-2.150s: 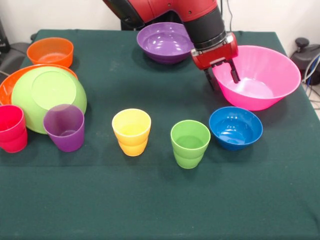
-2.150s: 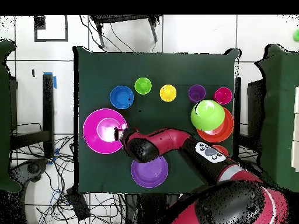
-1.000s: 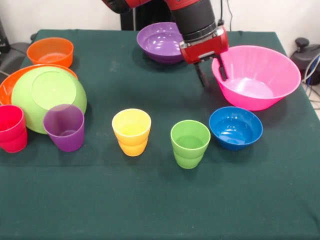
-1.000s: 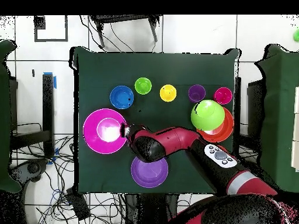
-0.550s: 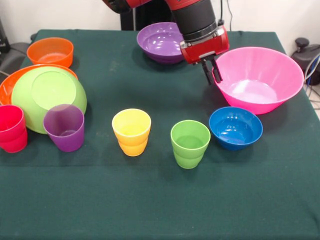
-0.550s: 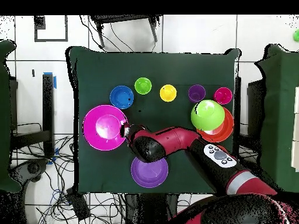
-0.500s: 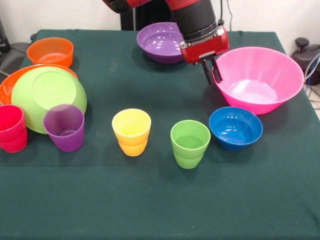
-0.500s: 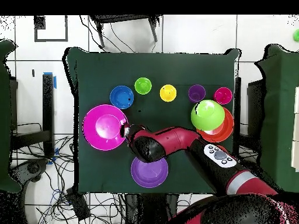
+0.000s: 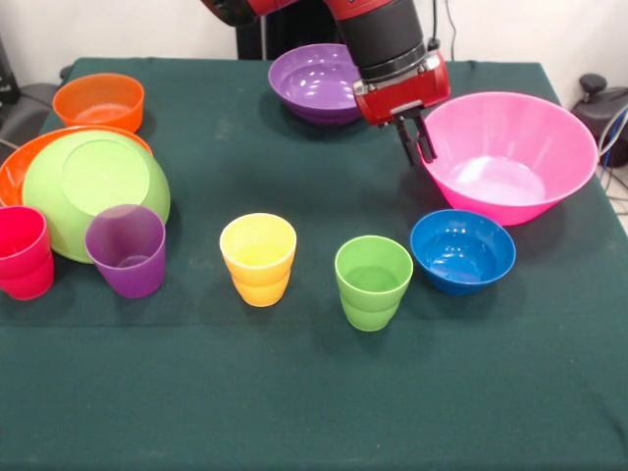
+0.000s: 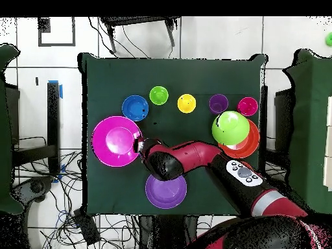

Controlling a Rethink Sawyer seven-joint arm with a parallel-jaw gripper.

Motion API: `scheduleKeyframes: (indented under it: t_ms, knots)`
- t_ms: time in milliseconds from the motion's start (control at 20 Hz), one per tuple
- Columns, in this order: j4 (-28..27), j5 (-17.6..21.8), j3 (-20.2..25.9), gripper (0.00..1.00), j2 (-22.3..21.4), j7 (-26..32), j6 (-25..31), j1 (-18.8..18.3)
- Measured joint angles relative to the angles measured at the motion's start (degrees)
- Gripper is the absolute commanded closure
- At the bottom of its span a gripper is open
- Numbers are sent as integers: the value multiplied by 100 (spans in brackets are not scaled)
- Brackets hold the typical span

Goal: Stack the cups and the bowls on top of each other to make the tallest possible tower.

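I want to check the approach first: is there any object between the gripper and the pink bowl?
No, nothing visible stands between them. The gripper is shut on the near-left rim of the pink bowl. The closest other things, the purple bowl and the blue bowl, sit clear of that contact.

Dark green tablecloth (image 9: pixel 294 412) over the table, tangled black cables (image 10: pixel 45 188) on the white tiled floor (image 10: pixel 214 39), blue tape (image 10: pixel 62 89) beside it

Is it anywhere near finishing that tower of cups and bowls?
Hardly begun. Only the lime green bowl lies upside down on the large orange bowl. The gripper is shut on the pink bowl's rim. The four cups and other bowls stand apart, unstacked.
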State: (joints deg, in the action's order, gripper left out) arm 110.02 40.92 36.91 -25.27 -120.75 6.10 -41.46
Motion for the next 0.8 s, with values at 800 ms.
scheduleKeyframes:
  t_ms: [800]
  knots:
    - [497, -830, 463, 100, -776, 0, 472, -207]
